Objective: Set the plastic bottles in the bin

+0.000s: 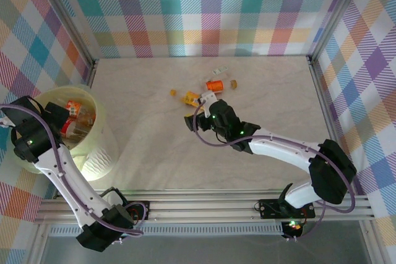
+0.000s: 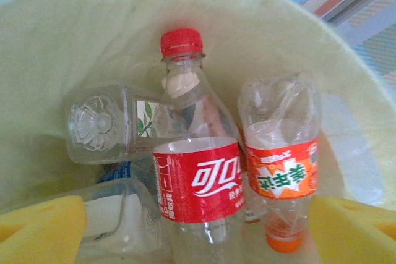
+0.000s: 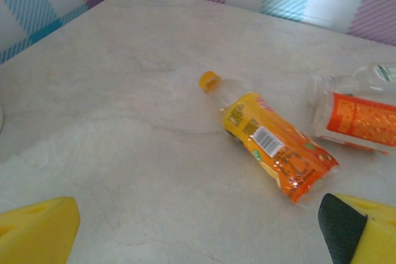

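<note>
The pale yellow bin [image 1: 99,146] stands at the table's left edge, and several plastic bottles lie in it. Among them are a red-label bottle [image 2: 198,180] with a red cap, a crushed orange-label bottle [image 2: 281,171] and a clear bottle [image 2: 105,125] on its side. My left gripper [image 1: 62,122] hangs open over the bin's mouth, yellow fingers [image 2: 40,227] wide apart with nothing between them. On the table, a crushed yellow-orange bottle [image 3: 275,143] lies ahead of my open right gripper [image 1: 199,110]. An orange-label bottle [image 3: 359,119] lies just beyond it.
A clear bottle [image 1: 219,70] and a small orange piece [image 1: 234,83] lie farther back, and a small yellow cap end [image 1: 174,93] sits left of the group. Plaid walls enclose the marble-look table [image 1: 148,153]. A metal rail [image 1: 204,205] runs along the near edge.
</note>
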Controlling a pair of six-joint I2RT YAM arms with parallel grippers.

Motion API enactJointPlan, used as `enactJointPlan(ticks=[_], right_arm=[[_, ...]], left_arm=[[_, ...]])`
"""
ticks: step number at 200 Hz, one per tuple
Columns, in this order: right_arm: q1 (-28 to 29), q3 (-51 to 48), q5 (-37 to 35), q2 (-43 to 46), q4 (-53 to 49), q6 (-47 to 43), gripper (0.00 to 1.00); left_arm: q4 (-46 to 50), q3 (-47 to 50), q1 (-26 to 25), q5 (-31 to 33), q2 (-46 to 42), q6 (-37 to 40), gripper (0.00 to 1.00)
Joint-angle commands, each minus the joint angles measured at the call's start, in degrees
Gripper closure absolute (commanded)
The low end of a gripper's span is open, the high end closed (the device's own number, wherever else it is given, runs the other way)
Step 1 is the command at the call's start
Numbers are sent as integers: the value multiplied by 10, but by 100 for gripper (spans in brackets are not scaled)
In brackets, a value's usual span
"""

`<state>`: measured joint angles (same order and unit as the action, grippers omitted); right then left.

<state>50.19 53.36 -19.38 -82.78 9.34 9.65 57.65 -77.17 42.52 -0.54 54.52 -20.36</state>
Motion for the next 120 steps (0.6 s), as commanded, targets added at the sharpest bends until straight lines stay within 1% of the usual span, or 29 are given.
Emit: enactJointPlan(ticks=[1,17,29,55,77,96,106,120], right_arm=[[-14,-2,-21,3,14,67,0],[-19,-3,-22,4,13,74,0],[-23,-5,-18,5,12,80,0],[-31,-5,-14,9,2,99,0],[-41,-6,-14,10,-5,112,0],[-52,-9,-13,14,-8,122,0],[-61,-11,-13,17,-9,127,0],[-75,-17,-12,23,-7,137,0]], left_arm=[[21,-29,6,-5,-20,-3,5],[29,-43,6,-30,-23,-2,2],[32,-52,6,-68,-24,-2,0],[12,-55,6,-156,-32,-22,0],[-40,-45,6,-266,-45,-43,0],[-108,-28,-1,-372,-53,-86,0],[-141,-21,-14,-398,-59,-108,0],[-170,-15,-43,-402,-68,-128,0]])
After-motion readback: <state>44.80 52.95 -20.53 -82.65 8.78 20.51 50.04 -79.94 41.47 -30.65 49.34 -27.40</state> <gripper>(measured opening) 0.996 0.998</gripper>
